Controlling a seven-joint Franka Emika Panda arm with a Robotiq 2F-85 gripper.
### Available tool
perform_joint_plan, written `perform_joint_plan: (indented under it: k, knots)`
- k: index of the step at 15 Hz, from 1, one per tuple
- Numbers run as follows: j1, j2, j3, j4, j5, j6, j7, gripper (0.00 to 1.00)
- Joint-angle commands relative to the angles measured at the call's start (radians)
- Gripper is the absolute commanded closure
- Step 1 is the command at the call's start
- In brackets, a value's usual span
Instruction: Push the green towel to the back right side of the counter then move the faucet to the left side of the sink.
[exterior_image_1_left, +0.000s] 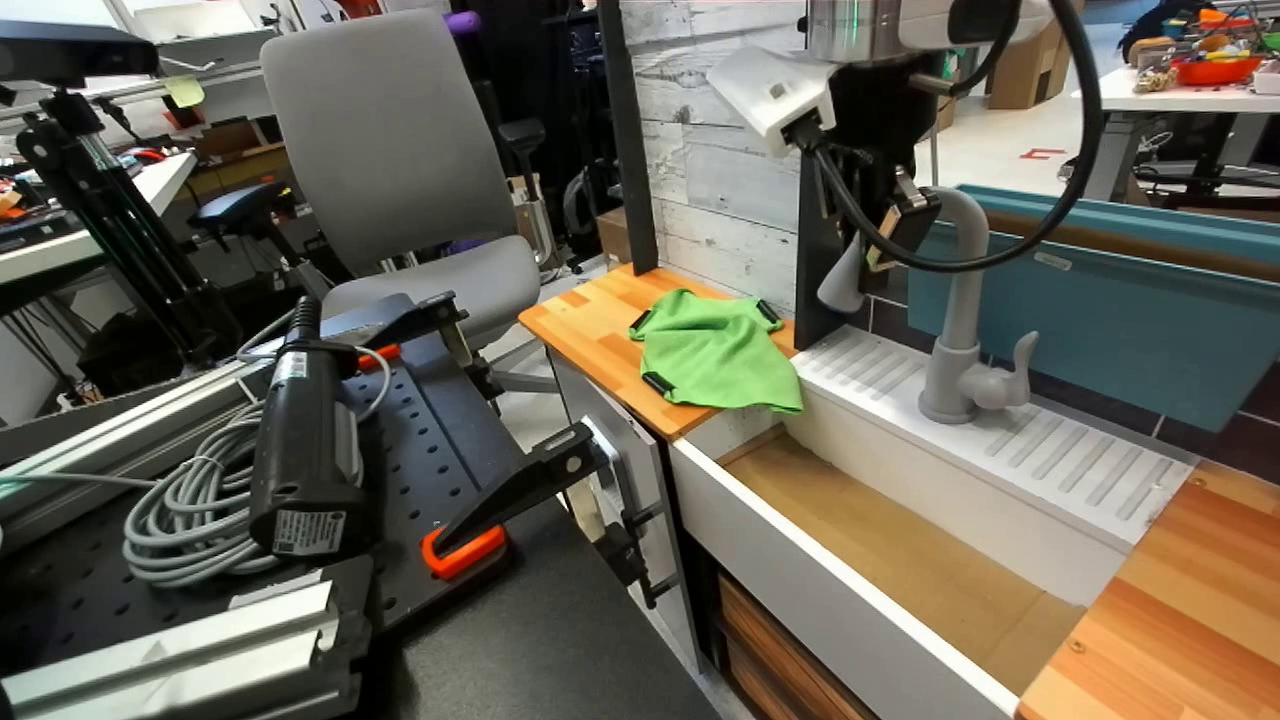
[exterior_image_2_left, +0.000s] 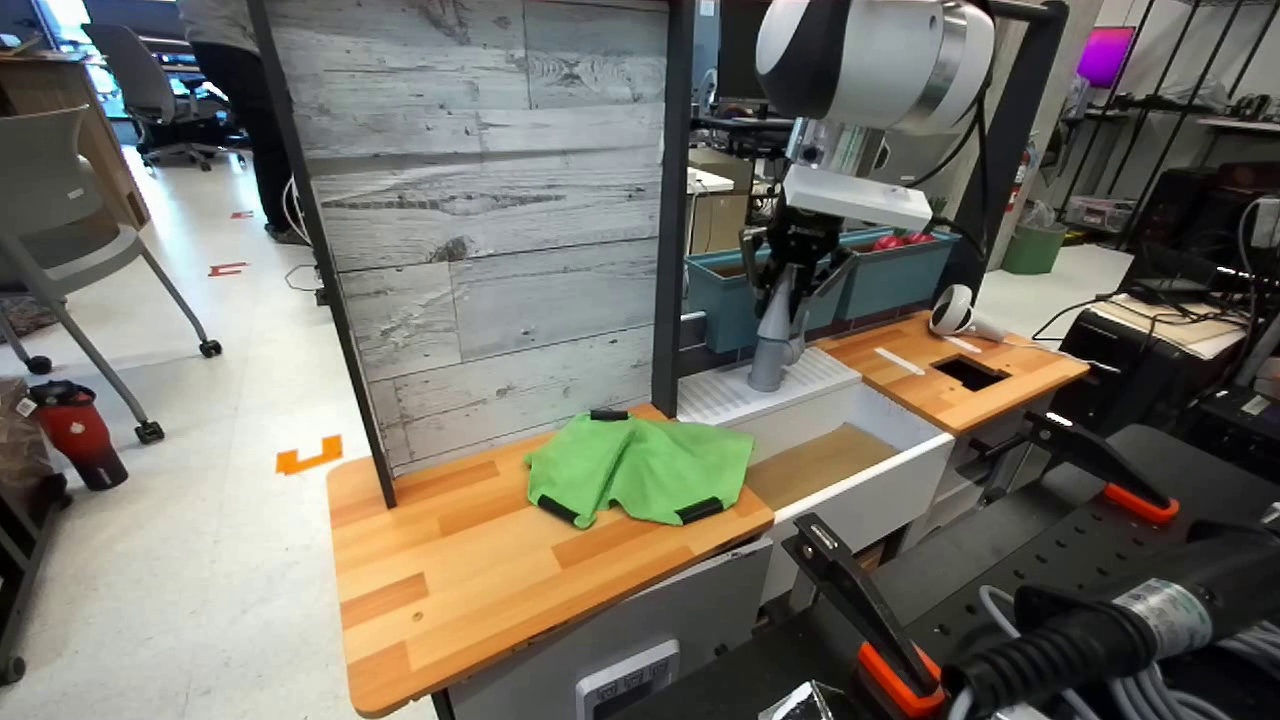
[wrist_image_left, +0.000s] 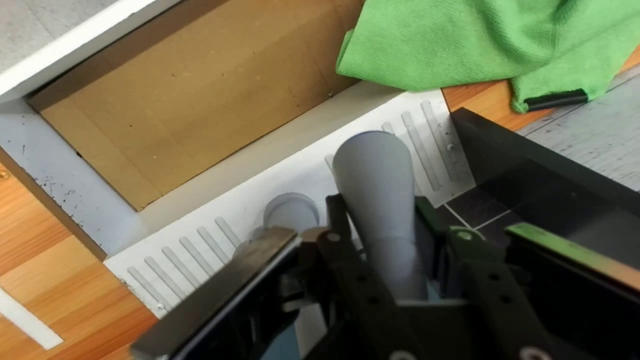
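Observation:
The green towel (exterior_image_1_left: 715, 350) lies spread and wrinkled on the wooden counter, one edge hanging over the sink side; it shows too in an exterior view (exterior_image_2_left: 640, 465) and the wrist view (wrist_image_left: 450, 45). The grey faucet (exterior_image_1_left: 962, 300) stands upright on the ribbed white ledge behind the sink (exterior_image_2_left: 870, 500). Its nozzle, also in the wrist view (wrist_image_left: 372, 165), points toward the towel side, near the black post. My gripper (wrist_image_left: 380, 202) has its fingers on both sides of the spout, close against it, and appears shut on it. In an exterior view the gripper (exterior_image_2_left: 783, 290) partly hides the spout.
A black post (exterior_image_2_left: 672, 220) and a whitewashed wood panel (exterior_image_2_left: 480, 200) stand behind the towel counter. A teal planter (exterior_image_1_left: 1110, 310) is behind the faucet. A dark bench with clamps (exterior_image_1_left: 470, 550) stands before the sink. A white-and-grey device (exterior_image_2_left: 955, 312) lies on the far counter.

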Motion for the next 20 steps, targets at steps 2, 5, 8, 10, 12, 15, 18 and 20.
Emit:
perform_joint_plan:
  k: [2,5,8,10,12,15,18,20]
  knots:
    - [-0.058,0.015,0.121,0.059,0.136,-0.056,-0.037,0.9]
    - [-0.074,0.028,0.151,0.082,0.185,-0.054,-0.037,0.9]
    - [-0.064,0.027,0.157,0.086,0.207,-0.04,-0.026,0.9]
    - [-0.061,0.018,0.163,0.074,0.225,-0.016,-0.021,0.9]
    - [-0.066,0.015,0.175,0.072,0.243,-0.005,-0.025,0.9]
    - [-0.071,0.014,0.187,0.073,0.274,0.009,-0.021,0.9]
    - [-0.076,0.015,0.196,0.073,0.299,0.025,-0.021,0.9]
    - [-0.078,0.015,0.201,0.066,0.313,0.047,-0.02,0.9]
